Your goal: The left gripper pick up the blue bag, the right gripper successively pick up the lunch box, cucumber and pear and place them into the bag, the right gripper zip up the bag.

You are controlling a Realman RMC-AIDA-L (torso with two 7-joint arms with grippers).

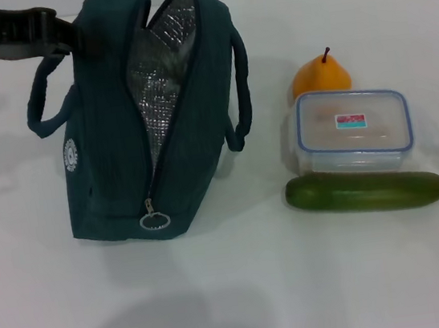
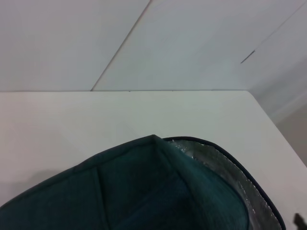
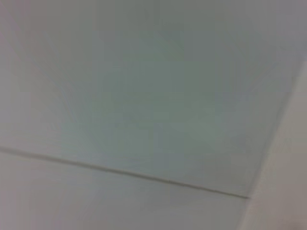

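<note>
Nearest, the cucumber (image 1: 365, 190), toward the table's (image 1: 236, 291) front-right. Left gripper (image 1: 66, 40) at the blue bag's (image 1: 120, 145) top, far-left — grip can't be told. Bag unzipped; lunch box (image 1: 353, 130) and pear (image 1: 320, 75) beside it. Bag-holding step, probably — next, fetch the lunch box. Right gripper unseen.

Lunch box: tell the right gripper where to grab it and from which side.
Probably from above, across the short span of the lunch box. Its flat lid faces up, the pear touches its far side and the cucumber lies along its near side, blocking side approaches.
</note>
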